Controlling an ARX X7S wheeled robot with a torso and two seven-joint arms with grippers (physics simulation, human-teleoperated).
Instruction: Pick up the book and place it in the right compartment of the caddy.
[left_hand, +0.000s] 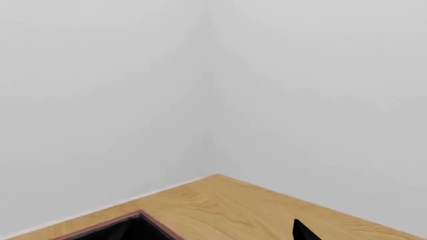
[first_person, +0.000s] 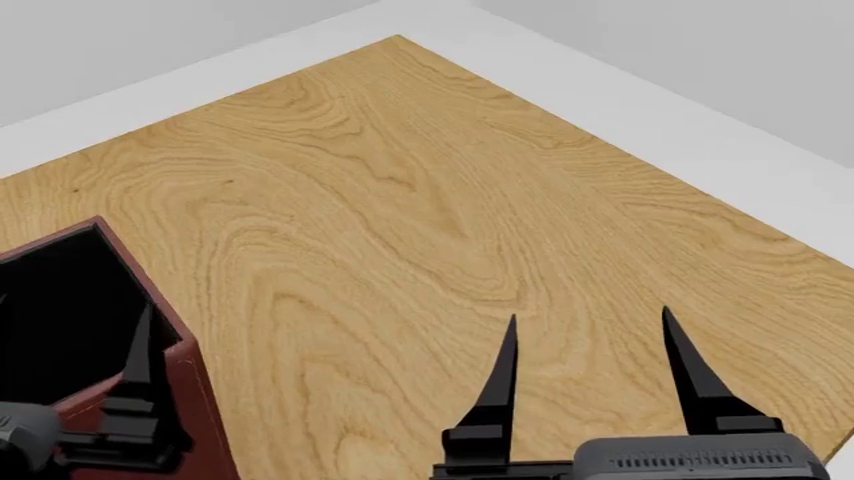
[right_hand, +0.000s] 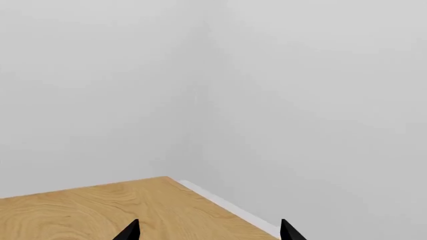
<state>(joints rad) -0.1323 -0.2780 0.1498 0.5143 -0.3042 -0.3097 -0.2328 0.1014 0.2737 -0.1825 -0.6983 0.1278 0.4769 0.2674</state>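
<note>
Pale wooden tabletop (first_person: 400, 200) beneath white walls.
Dark red-brown black-lined caddy (first_person: 180, 365) sits left; right gripper (first_person: 590, 335) spread wide, left gripper (first_person: 134, 350) spread wide too.

Only a corner of the caddy (first_person: 160, 330) is seen in the head view; the rest is cut off by the picture's edge. The left tool (first_person: 80, 400) is shown by both fingers, spread wide. Only fingertips (right_hand: 130, 231) are caught by the right wrist view.
</note>
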